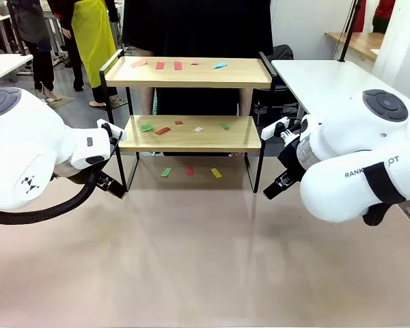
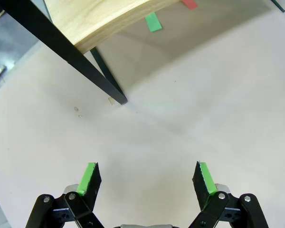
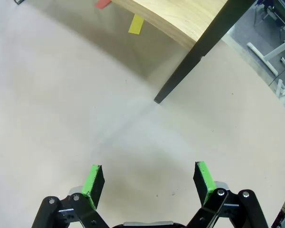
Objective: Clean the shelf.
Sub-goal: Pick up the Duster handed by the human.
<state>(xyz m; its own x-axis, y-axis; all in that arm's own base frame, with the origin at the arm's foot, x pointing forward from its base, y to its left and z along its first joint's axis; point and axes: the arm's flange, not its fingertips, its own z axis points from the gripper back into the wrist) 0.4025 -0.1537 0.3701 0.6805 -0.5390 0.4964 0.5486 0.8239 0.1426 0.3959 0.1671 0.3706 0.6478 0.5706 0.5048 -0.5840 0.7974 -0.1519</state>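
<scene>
Plainly my left hand (image 2: 145, 178) and right hand (image 3: 149, 180) both gape released; I judge the shelf (image 1: 191, 147) rigid and light, its paper scraps (image 1: 163, 130) flimsy, best pinched at an edge.

The shelf (image 1: 191, 145) stands upright at the far middle of the beige table (image 1: 191, 260), its long side facing the front view. Two light wooden boards sit one above the other in a thin black metal frame, with raised black rails at both ends. Small coloured paper scraps (image 1: 162, 130) lie scattered on both boards, and three more lie on the table beneath it.
</scene>
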